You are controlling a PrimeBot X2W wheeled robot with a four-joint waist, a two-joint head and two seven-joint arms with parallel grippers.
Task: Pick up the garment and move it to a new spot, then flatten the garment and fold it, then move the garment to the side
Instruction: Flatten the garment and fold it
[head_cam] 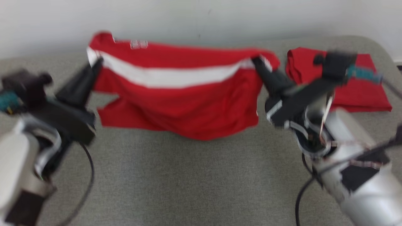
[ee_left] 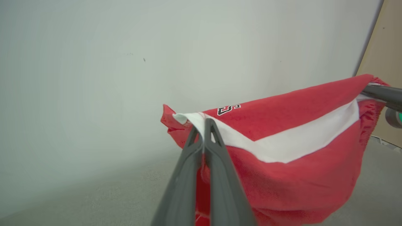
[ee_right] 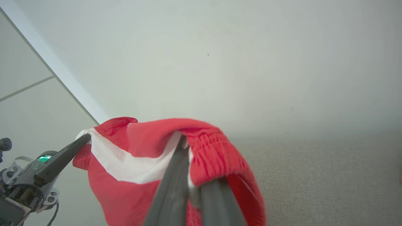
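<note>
The garment [head_cam: 176,94] is red with a wide white stripe and hangs stretched above the grey table between my two grippers. My left gripper [head_cam: 98,62] is shut on its left end, pinching the white stripe [ee_left: 201,125]. On the opposite end, my right gripper [head_cam: 257,61] is shut on the fabric's edge [ee_right: 185,144]. The cloth's lower hem sags toward the table. In the left wrist view the garment [ee_left: 282,150] carries a small black-and-white logo, and the right gripper's finger shows at its far end. The head view is blurred.
A second red cloth [head_cam: 355,84] lies folded at the back right of the grey table [head_cam: 194,179]. A pale wall stands just behind the table. The table's near half is bare grey fabric.
</note>
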